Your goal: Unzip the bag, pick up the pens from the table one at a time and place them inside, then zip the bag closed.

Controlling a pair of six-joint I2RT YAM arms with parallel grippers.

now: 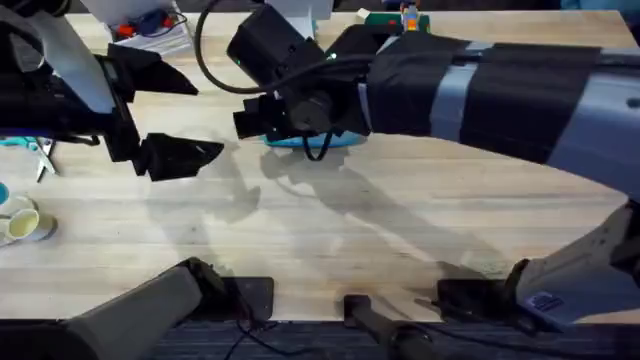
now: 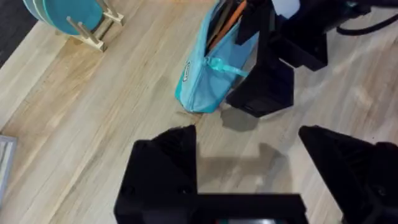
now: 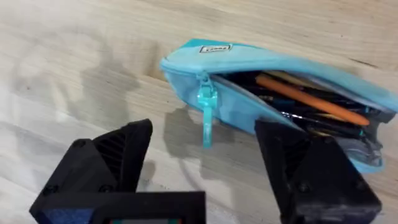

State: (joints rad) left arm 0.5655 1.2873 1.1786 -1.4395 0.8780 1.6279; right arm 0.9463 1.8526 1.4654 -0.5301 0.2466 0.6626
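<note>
Light blue soft fabric pouch (image 3: 249, 93) lying on light wooden plank table (image 1: 400, 220), mid-far zone, mostly hidden under your right arm in overhead view. Your right wrist view is showing what overhead is hiding: zipper open, teal pull (image 3: 205, 109) dangling, orange pen (image 3: 311, 99) lying inside among dark items. Your right gripper (image 3: 205, 168) hovering over pouch, fingers spread, gripping nothing. Your left gripper (image 2: 249, 165) released too, just beside pouch end. Bare wood stretching toward near edge.

The right arm (image 1: 480, 90) hides most of the bag (image 1: 300, 141).
</note>
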